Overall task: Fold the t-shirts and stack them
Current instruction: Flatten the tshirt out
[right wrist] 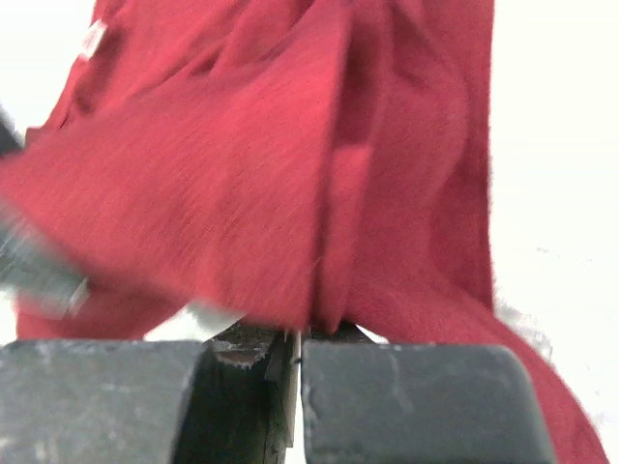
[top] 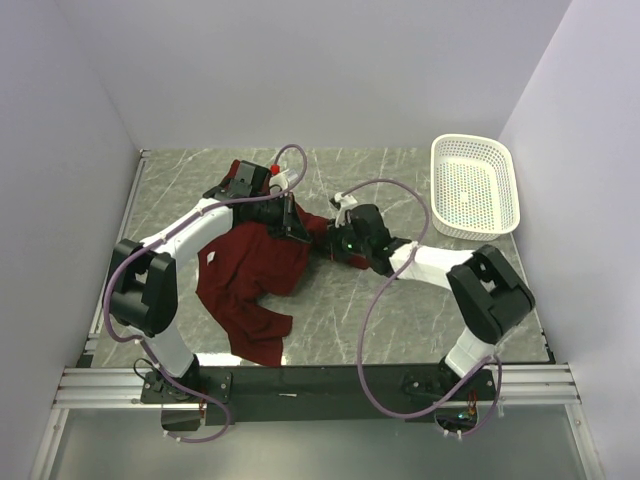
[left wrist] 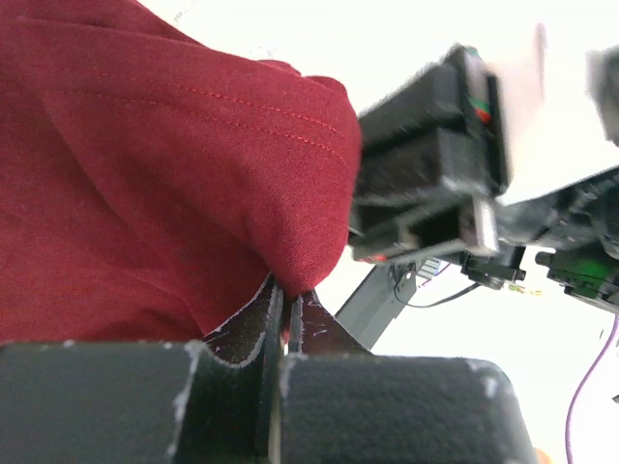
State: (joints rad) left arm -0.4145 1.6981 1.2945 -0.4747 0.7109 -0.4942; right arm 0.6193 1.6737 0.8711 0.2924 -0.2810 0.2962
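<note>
Between the two grippers, near the middle of the table (top: 420,310), I have one edge of the maroon t-shirt (top: 245,275) pinched from both sides. My left gripper (left wrist: 287,293) is clamped tight on a stitched fold that bulges up and to the left of its tips. My right gripper (right wrist: 295,333) is closed too, with cloth gathered right at its tips and spreading out ahead of them. Most of the shirt trails away behind the left gripper, crumpled on the table toward the arm bases. A white basket (top: 470,185) sits well off past the right gripper's outer side.
</note>
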